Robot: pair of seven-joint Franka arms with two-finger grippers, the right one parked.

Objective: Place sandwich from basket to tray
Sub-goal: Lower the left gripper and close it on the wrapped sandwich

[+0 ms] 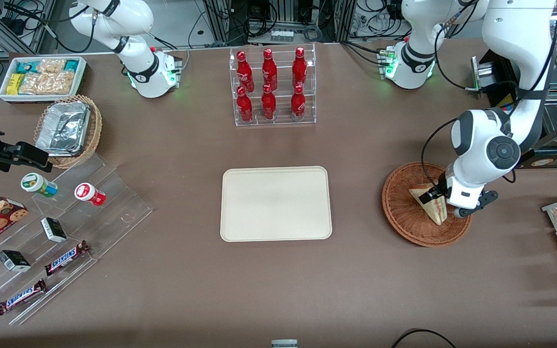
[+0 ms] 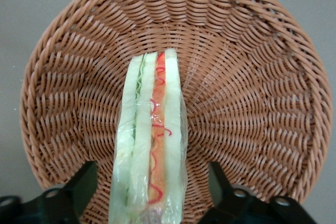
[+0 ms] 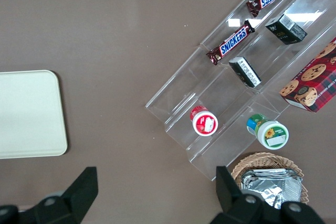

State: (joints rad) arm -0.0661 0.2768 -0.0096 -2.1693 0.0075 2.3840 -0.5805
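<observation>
The working arm is folded down over the basket (image 1: 416,212) toward its own end of the table, its round wrist joint held above the basket's rim at about three o'clock of the weave and its forearm carried steeply upward from there. The gripper (image 1: 439,199) is held above the basket and pointed down, and in the left wrist view its two dark fingers (image 2: 84,184) are seen spread apart, one on each flat side of the sandwich (image 2: 151,145), with visible gaps of wicker between each finger and the bread; nothing is clamped. The sandwich (image 1: 431,203) is stood on edge in the basket, near its middle, its point directed toward nine o'clock in the front view. It is seen as a pale wedge wrapped in clear film: white bread slices are shown on the outside, a strip of green filling is packed along one inner seam and a band of red and orange along the other. The basket is woven of reddish-brown wicker, round and shallow. The cream tray (image 1: 275,203) is laid flat at the middle of the table, at nine o'clock of the basket and well apart from it.
</observation>
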